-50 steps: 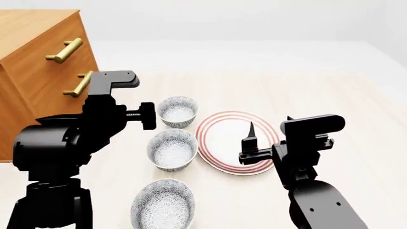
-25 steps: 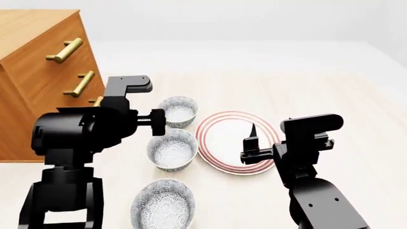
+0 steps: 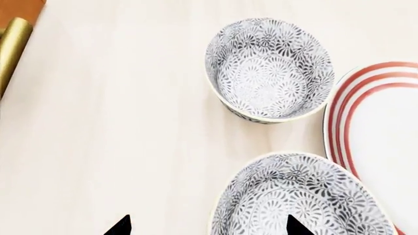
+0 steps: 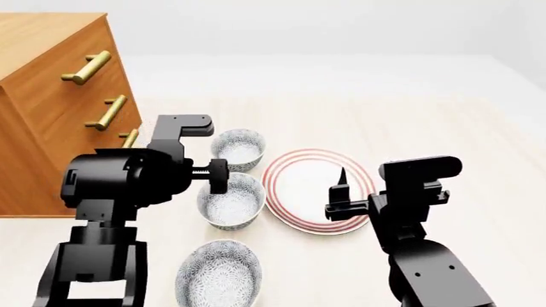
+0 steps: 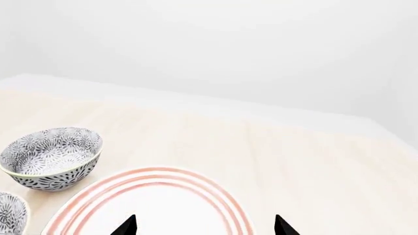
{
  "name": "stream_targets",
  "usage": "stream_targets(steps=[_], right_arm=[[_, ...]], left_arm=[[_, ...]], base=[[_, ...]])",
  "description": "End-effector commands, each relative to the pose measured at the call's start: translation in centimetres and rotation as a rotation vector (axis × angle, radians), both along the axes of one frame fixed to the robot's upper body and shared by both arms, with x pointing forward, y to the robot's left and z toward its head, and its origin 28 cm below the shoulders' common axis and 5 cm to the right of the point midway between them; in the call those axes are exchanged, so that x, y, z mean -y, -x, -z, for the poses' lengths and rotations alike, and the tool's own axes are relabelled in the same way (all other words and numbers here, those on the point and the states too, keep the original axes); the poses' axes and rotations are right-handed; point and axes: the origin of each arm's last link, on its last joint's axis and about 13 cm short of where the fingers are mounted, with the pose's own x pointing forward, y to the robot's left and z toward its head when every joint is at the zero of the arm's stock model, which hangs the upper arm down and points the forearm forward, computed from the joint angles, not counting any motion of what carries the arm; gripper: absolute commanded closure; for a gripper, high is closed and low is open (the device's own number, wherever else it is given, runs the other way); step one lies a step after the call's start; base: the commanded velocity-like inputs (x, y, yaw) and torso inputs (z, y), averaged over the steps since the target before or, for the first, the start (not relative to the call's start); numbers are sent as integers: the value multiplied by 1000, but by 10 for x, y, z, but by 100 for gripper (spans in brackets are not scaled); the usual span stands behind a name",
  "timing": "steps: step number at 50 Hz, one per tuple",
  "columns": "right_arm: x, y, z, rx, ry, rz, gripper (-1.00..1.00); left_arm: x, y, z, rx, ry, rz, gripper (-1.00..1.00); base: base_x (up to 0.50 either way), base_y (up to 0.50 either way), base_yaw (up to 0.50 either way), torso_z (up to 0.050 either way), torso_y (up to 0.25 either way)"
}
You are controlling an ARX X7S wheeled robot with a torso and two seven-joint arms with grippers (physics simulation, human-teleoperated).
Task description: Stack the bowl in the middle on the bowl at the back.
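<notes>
Left gripper (image 3: pixel 203 226) hangs with jaws spread wide over the near-left rim of the middle grey-and-white patterned bowl (image 4: pixel 230 201). Beyond it sits the matching back bowl (image 4: pixel 238 149), apart. Right gripper (image 5: pixel 203 226) hovers, released, above the red-ringed white plate (image 4: pixel 300 185) on the pale wooden table (image 4: pixel 444 141).

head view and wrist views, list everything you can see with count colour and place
bowls: 3, grey-and-white patterned, in a row front to back; bowl at the back, bowl in the middle, front bowl
plate: 1, white with red rings, right of the middle and back bowls
cabinet: 1, brown wood with brass handles, far left
table: 1, pale wood, under everything
left claw: black, open, over the left part of the middle bowl
right claw: black, open, over the plate
</notes>
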Motion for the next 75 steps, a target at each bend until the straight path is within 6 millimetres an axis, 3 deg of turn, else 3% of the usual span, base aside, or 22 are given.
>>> stream_targets(steps=[1, 45, 75], right_arm=[[0, -1, 2, -9, -3, -1, -100], [-1, -3, 3, -19, 5, 6, -100], [-1, -5, 2, -20, 26, 17, -100]], left_arm=[[3, -2, 9, -40, 6, -7, -100], [3, -8, 31, -160, 62, -55, -100], [5, -17, 58, -230, 84, -124, -100]], base=[[0, 0, 0, 0, 0], [0, 0, 0, 0, 0], [0, 0, 0, 0, 0]])
